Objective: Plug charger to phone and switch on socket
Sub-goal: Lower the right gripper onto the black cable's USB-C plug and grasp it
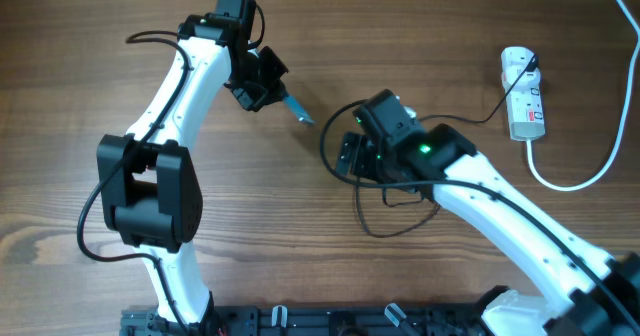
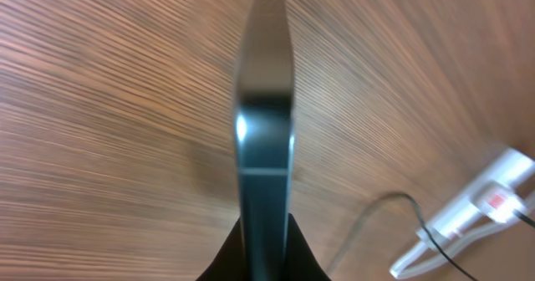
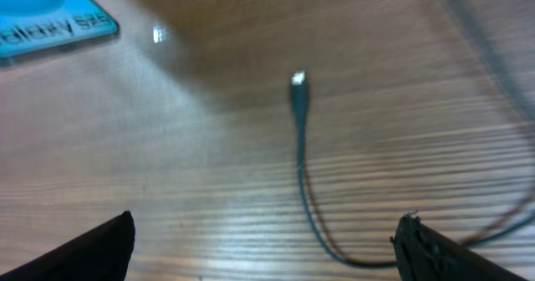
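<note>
Phone (image 2: 266,147): edge-on at centre frame, clamped in left gripper (image 1: 268,84).
Right gripper (image 3: 266,222): jaws wide, bottom of frame, charger (image 3: 299,130) between.
Socket (image 1: 524,94): upper right.

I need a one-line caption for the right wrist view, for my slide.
Open right pincer facing the charger tip lying on the table, phone at upper left.

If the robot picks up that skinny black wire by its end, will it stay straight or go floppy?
Probably floppy: the cable is thin and lies in curves and loops on the table. It looks light, so the rest would likely drag along. Its plug tip seems the only stiff part.
</note>
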{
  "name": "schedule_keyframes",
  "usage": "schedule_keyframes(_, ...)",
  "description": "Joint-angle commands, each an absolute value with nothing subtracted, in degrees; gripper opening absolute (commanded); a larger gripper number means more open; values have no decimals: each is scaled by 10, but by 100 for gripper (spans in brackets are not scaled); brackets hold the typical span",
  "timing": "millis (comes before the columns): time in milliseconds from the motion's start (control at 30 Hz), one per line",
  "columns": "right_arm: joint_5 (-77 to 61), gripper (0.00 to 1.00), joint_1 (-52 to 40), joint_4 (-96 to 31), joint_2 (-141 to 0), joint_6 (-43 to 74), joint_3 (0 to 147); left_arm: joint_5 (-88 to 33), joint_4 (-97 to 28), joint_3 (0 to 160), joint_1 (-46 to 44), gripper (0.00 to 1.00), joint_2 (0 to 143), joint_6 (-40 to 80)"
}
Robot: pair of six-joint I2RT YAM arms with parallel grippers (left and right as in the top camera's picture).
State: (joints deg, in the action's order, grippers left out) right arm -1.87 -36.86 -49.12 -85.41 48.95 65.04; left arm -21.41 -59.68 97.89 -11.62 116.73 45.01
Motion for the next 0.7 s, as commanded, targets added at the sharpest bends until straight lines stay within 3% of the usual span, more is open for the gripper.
schedule_keyframes(0,-65,97,-368,-508,-907,449,670,-111,-602,986,-114,4,1152,436)
schedule_keyframes(133,-43,97,-368,-553,-975,451,725,-108,-599,986,-114,4,1153,436)
schedule_keyframes(300,-35,98,-368,-517,-1065,465,725,-105,-603,986,-114,4,1153,404)
schedule_keyframes(567,-15,66,-368,-485,-1109,465,725,-35,-601,986,-114,4,1153,405)
schedule_keyframes(667,11,65,-368,-473,-1112,459,725,-15,-605,986,-114,4,1153,405)
